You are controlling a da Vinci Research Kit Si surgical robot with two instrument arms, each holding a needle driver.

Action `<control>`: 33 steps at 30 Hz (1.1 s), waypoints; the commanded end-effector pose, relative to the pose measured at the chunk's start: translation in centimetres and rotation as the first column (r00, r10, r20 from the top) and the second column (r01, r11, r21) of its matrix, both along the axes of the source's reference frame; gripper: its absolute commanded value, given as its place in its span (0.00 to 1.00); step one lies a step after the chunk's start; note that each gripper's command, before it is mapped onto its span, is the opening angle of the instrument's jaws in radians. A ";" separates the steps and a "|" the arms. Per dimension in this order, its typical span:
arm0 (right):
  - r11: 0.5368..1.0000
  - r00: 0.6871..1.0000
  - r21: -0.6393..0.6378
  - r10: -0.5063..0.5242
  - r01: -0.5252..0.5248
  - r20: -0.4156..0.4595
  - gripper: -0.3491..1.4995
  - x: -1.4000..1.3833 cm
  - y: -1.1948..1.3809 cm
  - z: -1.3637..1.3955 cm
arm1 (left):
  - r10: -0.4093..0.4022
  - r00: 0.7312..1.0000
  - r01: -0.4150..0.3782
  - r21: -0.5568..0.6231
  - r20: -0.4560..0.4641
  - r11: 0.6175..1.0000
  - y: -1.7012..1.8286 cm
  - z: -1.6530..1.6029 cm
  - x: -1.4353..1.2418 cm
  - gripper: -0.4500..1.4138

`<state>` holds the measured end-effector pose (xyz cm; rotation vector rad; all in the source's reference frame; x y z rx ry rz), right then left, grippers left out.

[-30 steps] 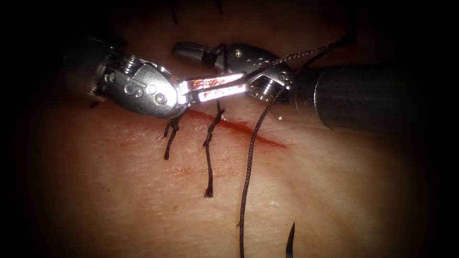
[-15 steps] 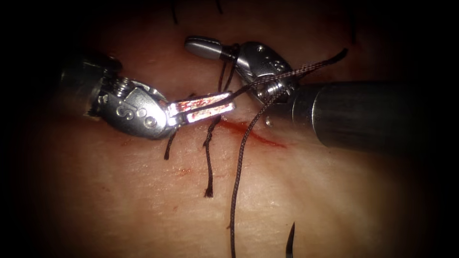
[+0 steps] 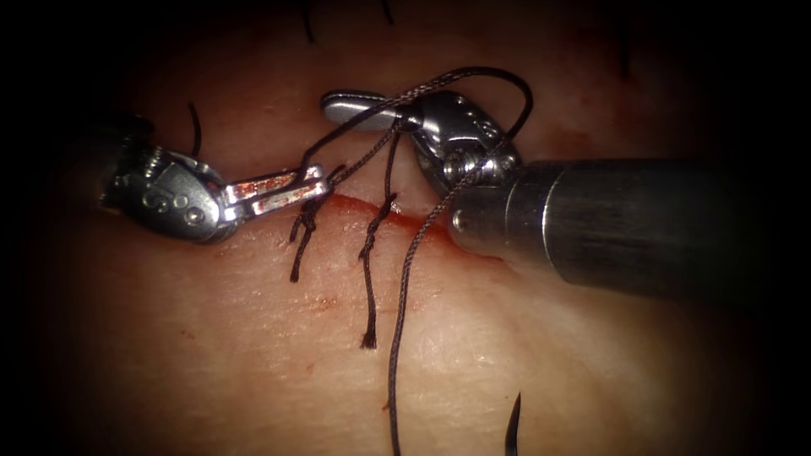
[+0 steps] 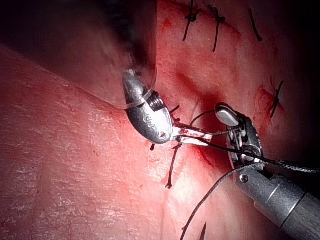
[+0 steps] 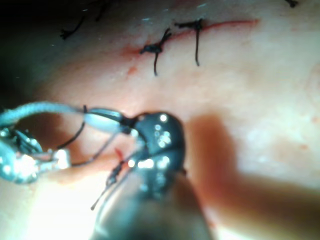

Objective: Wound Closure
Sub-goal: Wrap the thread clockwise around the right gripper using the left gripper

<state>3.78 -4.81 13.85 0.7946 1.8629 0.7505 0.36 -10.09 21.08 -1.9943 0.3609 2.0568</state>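
Left pincer [image 3: 317,179] clamps thread [image 3: 397,287], needle [image 3: 512,422] free

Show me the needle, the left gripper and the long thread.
needle [image 3: 513,422], endoscope view, on its dark curved tip lying free on the tissue.
left gripper [image 3: 317,179], endoscope view, at its tips, shut on the thread.
thread [image 3: 399,321], endoscope view, on the strand running down the tissue.

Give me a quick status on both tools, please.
Left tool jaws shut on thread. Right tool jaws shut on thread. Needle lying free on tissue.
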 end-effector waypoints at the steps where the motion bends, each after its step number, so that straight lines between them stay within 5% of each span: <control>1: 1.000 1.000 0.005 -0.009 0.009 0.001 0.00 0.02 -0.05 0.03 | -0.003 1.000 0.003 0.005 -0.001 1.000 -0.06 0.08 -0.03 0.00; 12: 0.999 0.999 -0.005 -0.043 0.043 0.009 0.00 -0.17 -0.19 -0.06 | -0.030 1.000 0.031 0.034 -0.002 0.999 -0.07 0.41 -0.01 0.00; 25: 0.997 0.998 -0.051 -0.059 0.059 -0.001 0.00 0.01 -0.19 -0.11 | -0.012 1.000 0.012 0.039 0.012 0.999 -0.07 0.46 -0.15 0.00; 33: 0.954 0.976 -0.209 -0.218 0.214 0.005 0.00 0.04 -0.29 -0.18 | -0.008 1.000 0.007 0.045 0.015 0.999 0.00 0.51 -0.14 0.00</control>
